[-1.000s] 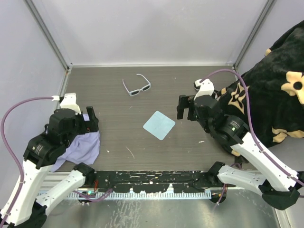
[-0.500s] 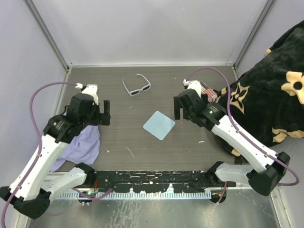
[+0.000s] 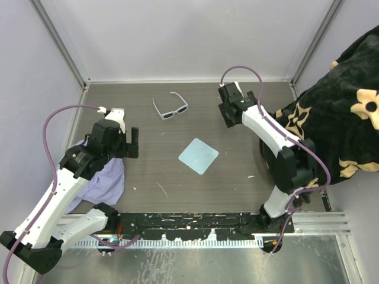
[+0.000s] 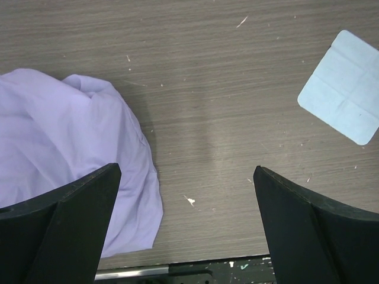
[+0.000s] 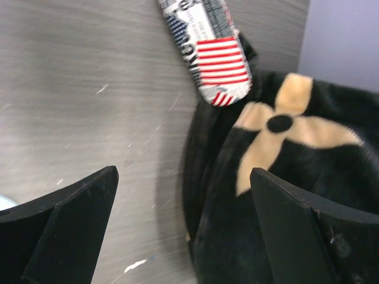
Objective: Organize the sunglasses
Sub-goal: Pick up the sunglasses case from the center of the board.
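Both spread: left end effector barely shifted, right end effector swung forward; sunglasses unmoved.

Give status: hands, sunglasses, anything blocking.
Both hands open, empty: left hand by the purple cloth, right hand near the flag-patterned case. Untouched sunglasses lie far centre, arms unfolded. Nothing blocks them.
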Tool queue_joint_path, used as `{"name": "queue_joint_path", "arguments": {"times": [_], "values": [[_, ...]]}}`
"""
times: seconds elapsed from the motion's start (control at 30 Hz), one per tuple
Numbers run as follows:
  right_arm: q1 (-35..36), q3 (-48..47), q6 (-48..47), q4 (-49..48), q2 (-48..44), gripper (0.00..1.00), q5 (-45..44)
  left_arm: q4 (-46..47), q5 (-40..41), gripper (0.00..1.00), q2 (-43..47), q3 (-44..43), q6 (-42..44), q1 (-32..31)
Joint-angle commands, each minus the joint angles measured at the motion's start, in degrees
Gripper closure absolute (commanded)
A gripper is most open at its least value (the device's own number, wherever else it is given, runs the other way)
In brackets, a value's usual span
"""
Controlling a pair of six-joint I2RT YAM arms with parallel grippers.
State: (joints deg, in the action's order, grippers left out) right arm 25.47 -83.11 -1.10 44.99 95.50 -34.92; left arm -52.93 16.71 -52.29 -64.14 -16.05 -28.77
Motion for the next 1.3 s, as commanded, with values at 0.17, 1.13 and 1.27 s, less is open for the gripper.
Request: {"name": "queue_joint_path", "arguments": {"times": [0.17,1.13,1.27], "values": [[-9.3,-13.2,-19.2,-8.9,14.4,0.0,-1.0,4.5,0.9,0.02,3.0,4.6,-0.2,-0.1],[-13.1,-20.8,-33.7,-13.6,32.2,0.0,-2.3,7.0,1.1,0.02,0.6,7.6,1.4,-0.1],[-13.4,-20.5,-33.9,-13.7,32.9,0.0,-2.3,7.0,1.1,0.02,0.3,7.5,1.4,-0.1]]}}
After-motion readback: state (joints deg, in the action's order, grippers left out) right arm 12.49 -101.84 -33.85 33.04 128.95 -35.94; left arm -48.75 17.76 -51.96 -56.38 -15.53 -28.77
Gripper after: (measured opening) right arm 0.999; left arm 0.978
